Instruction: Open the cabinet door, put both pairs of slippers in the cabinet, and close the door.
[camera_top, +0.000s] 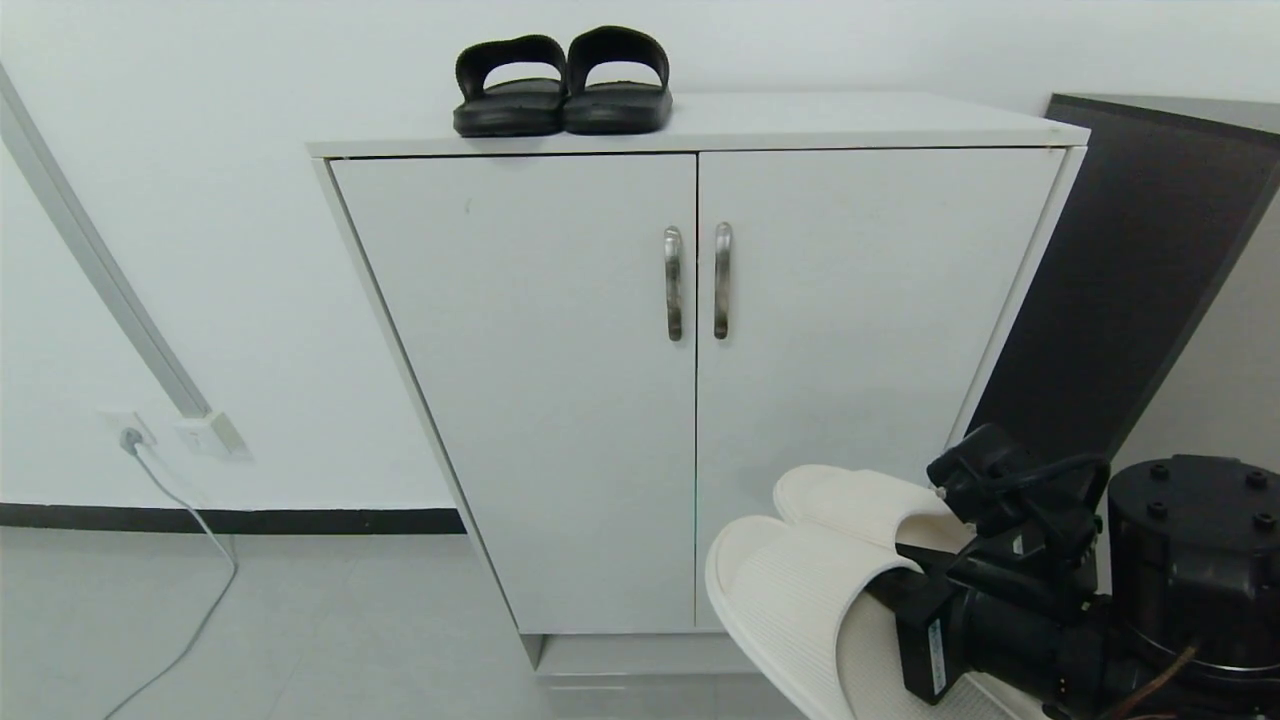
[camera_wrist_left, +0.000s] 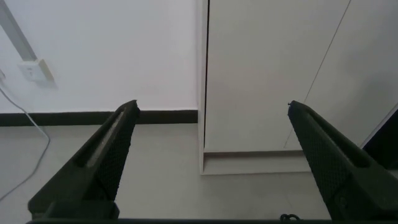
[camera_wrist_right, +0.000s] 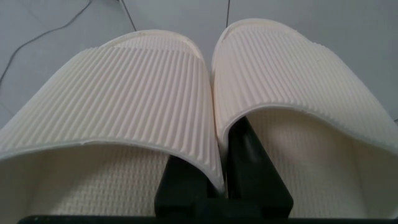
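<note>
1. White wall (camera_top: 200, 200), evenly lit, lies well left of the right gripper (camera_top: 890, 592); a grey conduit (camera_top: 100, 270) slants down it.
2. Socket (camera_top: 130, 435) with white cable (camera_top: 200, 560), far left of that gripper, above black baseboard (camera_top: 230, 520).
3. Grey floor (camera_top: 300, 630) below it.
4. Dark panel (camera_top: 1130, 270) just behind it, rightward.

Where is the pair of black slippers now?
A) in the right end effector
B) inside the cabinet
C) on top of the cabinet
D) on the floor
C: the black slippers stand side by side on top of the cabinet; the right end effector holds the white slippers.
</note>
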